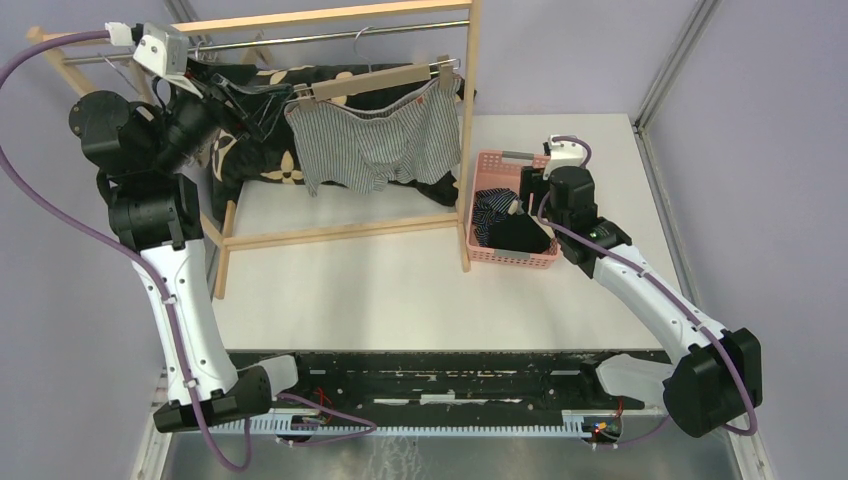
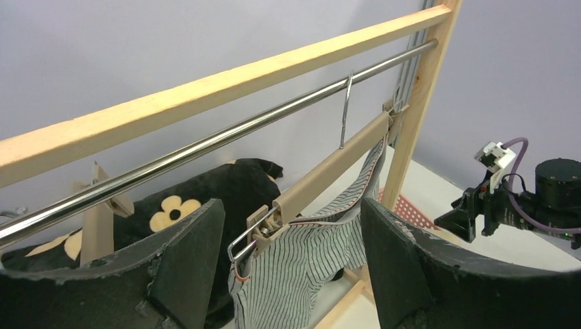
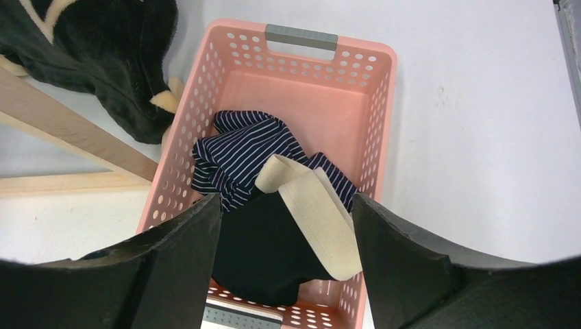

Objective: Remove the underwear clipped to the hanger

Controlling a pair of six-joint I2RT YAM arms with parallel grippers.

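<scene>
Top view
- Pinstriped shorts [image 1: 375, 140]: last pair on the hanger [image 1: 370, 78], clipped at both waist ends, hanging open below it.
- Hanger axis: roughly 9 to 3 o'clock, the 3 o'clock end slightly higher, hooked on the metal rail [image 1: 300, 38].
- Left gripper [image 1: 255, 105]: raised at the hanger's 9 o'clock end, pointing toward 3 o'clock; clearly the nearer arm.
- Right gripper [image 1: 525, 205]: low over the pink basket [image 1: 490, 158], well apart from the hanger.
- Navy striped shorts [image 1: 490, 205], black shorts [image 1: 520, 235]: in the basket.
- Black cushion [image 1: 285, 170]: behind the pinstriped shorts.

Left wrist view
- Left gripper [image 2: 291, 205]: jaws wide apart, holding nothing.
- Near clip [image 2: 260, 229]: between the two fingers, just toward 7 o'clock of centre, gripping the waistband.
- Hanger [image 2: 336, 161]: runs from 7 to 1 o'clock, away from the jaws.
- Pinstriped shorts [image 2: 301, 267]: drop toward 6 o'clock from the clip.
- Judgement: this clip is the likely next target; the far clip at 1 o'clock remains closed on the cloth.

Right wrist view
- Right gripper [image 3: 284, 205]: jaws apart, empty, above the basket [image 3: 384, 103].
- Navy striped shorts [image 3: 240, 151]: toward 10 o'clock of the jaws.
- Black shorts [image 3: 260, 253]: under the jaws, cream waistband [image 3: 315, 205] lying across.
- Cushion [image 3: 103, 55]: at 10 o'clock, outside the basket.
</scene>
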